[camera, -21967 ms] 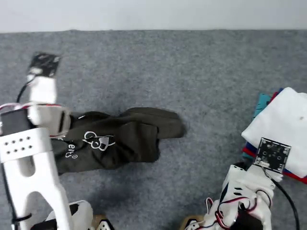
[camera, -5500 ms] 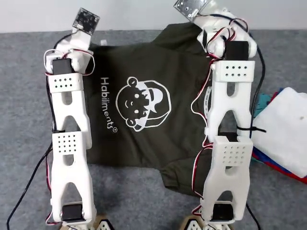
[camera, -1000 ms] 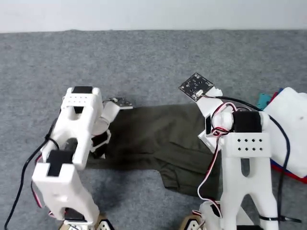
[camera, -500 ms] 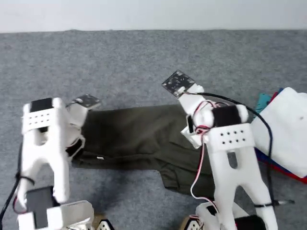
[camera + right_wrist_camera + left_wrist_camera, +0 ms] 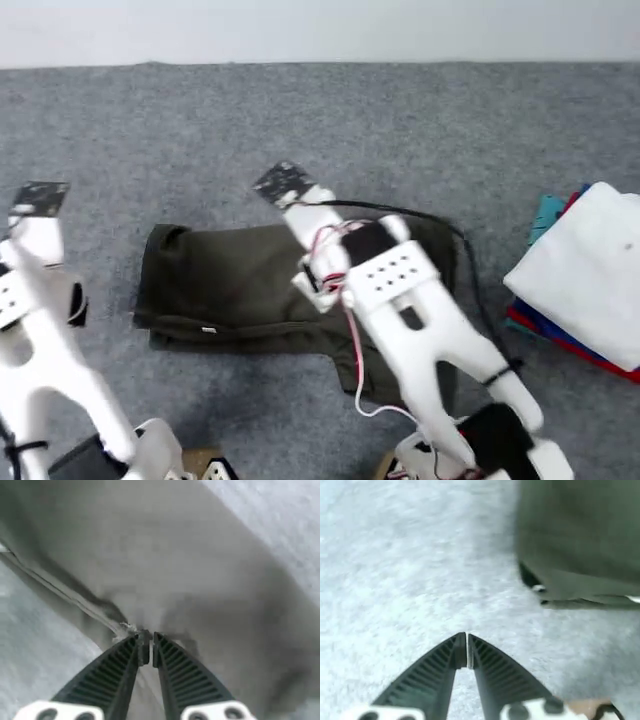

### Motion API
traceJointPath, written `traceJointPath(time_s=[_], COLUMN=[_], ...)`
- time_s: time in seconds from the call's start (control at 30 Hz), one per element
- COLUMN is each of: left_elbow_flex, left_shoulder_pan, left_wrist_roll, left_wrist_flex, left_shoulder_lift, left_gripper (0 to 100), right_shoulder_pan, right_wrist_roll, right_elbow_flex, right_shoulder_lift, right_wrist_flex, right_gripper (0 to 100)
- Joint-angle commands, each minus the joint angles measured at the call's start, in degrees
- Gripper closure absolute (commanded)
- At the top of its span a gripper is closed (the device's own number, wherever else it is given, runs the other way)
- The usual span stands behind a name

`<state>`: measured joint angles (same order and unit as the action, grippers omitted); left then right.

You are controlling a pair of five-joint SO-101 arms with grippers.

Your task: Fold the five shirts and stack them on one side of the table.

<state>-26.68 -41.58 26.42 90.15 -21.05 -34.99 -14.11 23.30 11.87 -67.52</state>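
A dark olive shirt [image 5: 230, 285] lies folded into a wide band in the middle of the grey table. The right arm [image 5: 395, 285] stretches over the shirt's middle. In the right wrist view my right gripper [image 5: 148, 647] is shut with nothing in it, above a folded hem of the olive shirt [image 5: 200, 580]. The left arm [image 5: 35, 300] stands off the shirt's left end. My left gripper [image 5: 467, 652] is shut with nothing in it, over bare carpet, and the shirt's edge [image 5: 580, 580] lies a short way ahead of it.
A stack of folded shirts [image 5: 590, 270], white on top with blue, red and teal beneath, sits at the table's right edge. Grey carpet [image 5: 330, 130] covers the table; a pale wall runs along the far side.
The left arm swung left, off the shirt. The right arm moved left across the shirt.
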Motion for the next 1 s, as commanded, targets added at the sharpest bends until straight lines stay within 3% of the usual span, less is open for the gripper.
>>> traceJointPath(time_s=[0.0,0.27,0.5,0.77,0.97], left_elbow_flex=[-0.04,-0.04,-0.4,-0.4,-0.4], left_shoulder_pan=[-4.04,-12.66,-16.44,-16.09,-16.0], left_wrist_roll=[-0.79,-0.79,-0.7,-0.79,-0.79], left_wrist_flex=[-1.41,-1.49,-1.49,-1.49,-1.58], left_shoulder_lift=[-2.37,-2.37,-1.93,-1.93,-1.93], left_gripper=[98,98,98,98,98], right_shoulder_pan=[-5.67,-14.2,-20.44,-26.15,-22.02], right_wrist_roll=[1.14,1.32,1.58,1.58,1.58], right_elbow_flex=[-4.13,-20.84,-34.64,-37.01,-40.53], right_shoulder_lift=[-3.56,-24.4,-39.25,-41.54,-39.87], right_wrist_flex=[5.32,11.12,6.64,-3.21,-6.02], right_gripper=[97.2,97.2,97.6,97.8,97.8])
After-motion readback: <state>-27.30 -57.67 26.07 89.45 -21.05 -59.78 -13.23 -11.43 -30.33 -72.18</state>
